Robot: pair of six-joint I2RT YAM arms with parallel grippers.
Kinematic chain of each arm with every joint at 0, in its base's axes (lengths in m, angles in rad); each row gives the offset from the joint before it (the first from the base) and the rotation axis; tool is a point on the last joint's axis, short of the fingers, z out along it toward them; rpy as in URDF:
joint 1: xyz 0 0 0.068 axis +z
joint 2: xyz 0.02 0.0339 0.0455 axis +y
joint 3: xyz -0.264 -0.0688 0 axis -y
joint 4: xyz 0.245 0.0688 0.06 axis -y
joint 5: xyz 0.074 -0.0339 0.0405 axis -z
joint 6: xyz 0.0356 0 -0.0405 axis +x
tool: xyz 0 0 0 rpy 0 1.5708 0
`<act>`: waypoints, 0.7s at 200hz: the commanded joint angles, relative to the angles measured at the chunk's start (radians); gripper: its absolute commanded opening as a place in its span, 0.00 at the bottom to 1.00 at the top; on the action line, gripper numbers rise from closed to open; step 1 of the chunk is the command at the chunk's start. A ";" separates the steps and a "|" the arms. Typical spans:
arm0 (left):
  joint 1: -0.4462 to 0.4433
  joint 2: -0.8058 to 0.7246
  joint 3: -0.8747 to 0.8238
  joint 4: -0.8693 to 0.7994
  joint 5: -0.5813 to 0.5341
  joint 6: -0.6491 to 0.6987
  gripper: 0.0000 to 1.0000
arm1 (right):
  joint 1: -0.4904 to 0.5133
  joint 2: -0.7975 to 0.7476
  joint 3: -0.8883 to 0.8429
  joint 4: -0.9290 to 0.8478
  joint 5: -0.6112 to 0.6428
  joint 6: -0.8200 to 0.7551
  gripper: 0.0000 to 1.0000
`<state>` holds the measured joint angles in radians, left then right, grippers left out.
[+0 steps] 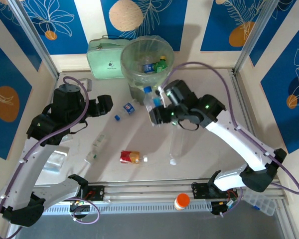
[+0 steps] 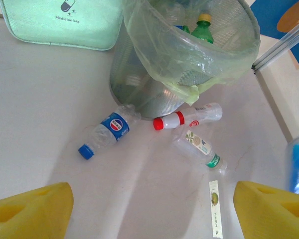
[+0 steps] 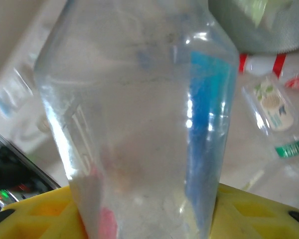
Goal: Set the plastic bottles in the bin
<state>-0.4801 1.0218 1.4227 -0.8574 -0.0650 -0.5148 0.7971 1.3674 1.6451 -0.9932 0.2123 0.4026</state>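
The bin (image 1: 139, 55) stands at the back, lined with a pale green bag (image 2: 189, 55), and green and blue-labelled bottles lie inside it. My right gripper (image 1: 157, 108) is shut on a clear plastic bottle (image 3: 139, 109) with a blue label, held upright just in front of the bin; its blue cap (image 1: 147, 90) points up. My left gripper (image 1: 103, 104) is open above the table, its yellow fingers (image 2: 32, 209) wide apart. On the table lie a blue-capped bottle (image 2: 107, 132), a red-capped one (image 2: 187, 118) and a green-labelled one (image 2: 199, 149).
A mint-green case (image 1: 104, 59) lies behind and left of the bin. More bottles lie nearer me: a clear one (image 1: 95, 148), a red-labelled one (image 1: 130, 157) and a tall clear one (image 1: 175, 142). An orange-capped jar (image 1: 182, 201) sits at the front rail. A label strip (image 2: 215, 206) is on the tall clear bottle.
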 commanded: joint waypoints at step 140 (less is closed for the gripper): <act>0.005 0.011 0.046 -0.058 -0.042 0.000 0.84 | -0.356 0.859 1.104 -0.056 -0.380 0.225 0.53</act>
<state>-0.4801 1.0260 1.4525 -0.9020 -0.0879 -0.5175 0.4709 2.1574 2.7045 -1.0080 -0.0433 0.5896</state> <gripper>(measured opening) 0.840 0.531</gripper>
